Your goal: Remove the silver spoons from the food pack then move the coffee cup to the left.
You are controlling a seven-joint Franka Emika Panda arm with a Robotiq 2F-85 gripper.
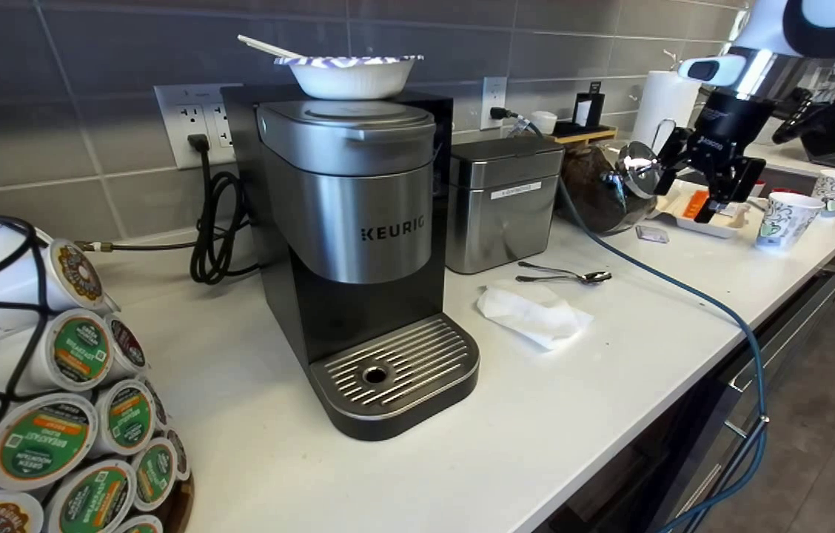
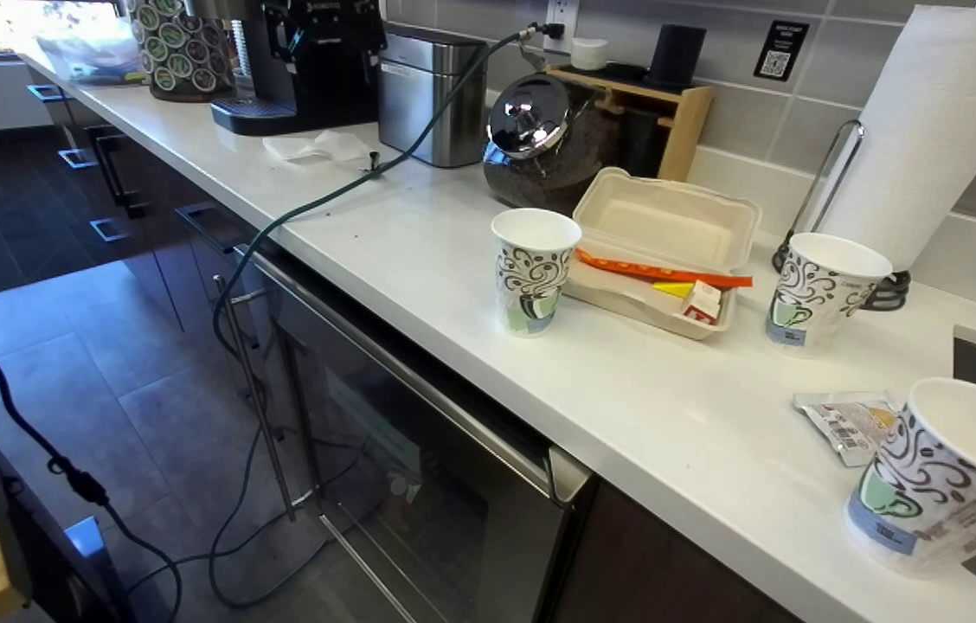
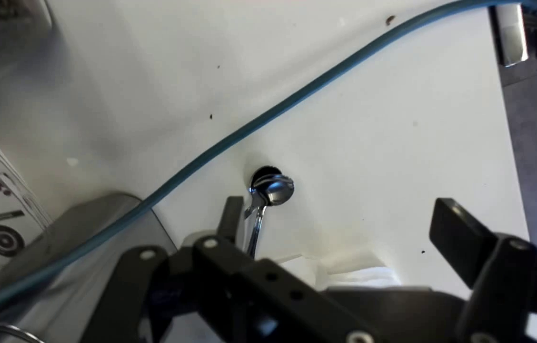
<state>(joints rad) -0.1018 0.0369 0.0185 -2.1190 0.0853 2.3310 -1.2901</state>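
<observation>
Two shiny silver spoons [image 1: 565, 275] lie crossed on the counter, outside the food pack; they show in the wrist view [image 3: 271, 193], handles partly hidden by a finger. My gripper [image 3: 340, 214] is open and empty above the counter, its left finger beside the spoon handles. In an exterior view it [image 2: 330, 43] overlaps the coffee machine; in another it [image 1: 713, 178] appears in front of the food pack. The food pack [image 2: 670, 221] is an open beige tray with an orange item and small packets. A patterned paper coffee cup [image 2: 536, 272] stands upright beside it.
A blue cable [image 3: 259, 121] crosses the counter beside the spoons. A white napkin [image 1: 534, 312], steel box [image 1: 504, 222], coffee machine [image 1: 358, 237] and tilted jar [image 1: 602, 189] stand or lie nearby. More paper cups [image 2: 825, 294] stand near the paper towel roll [image 2: 929, 130].
</observation>
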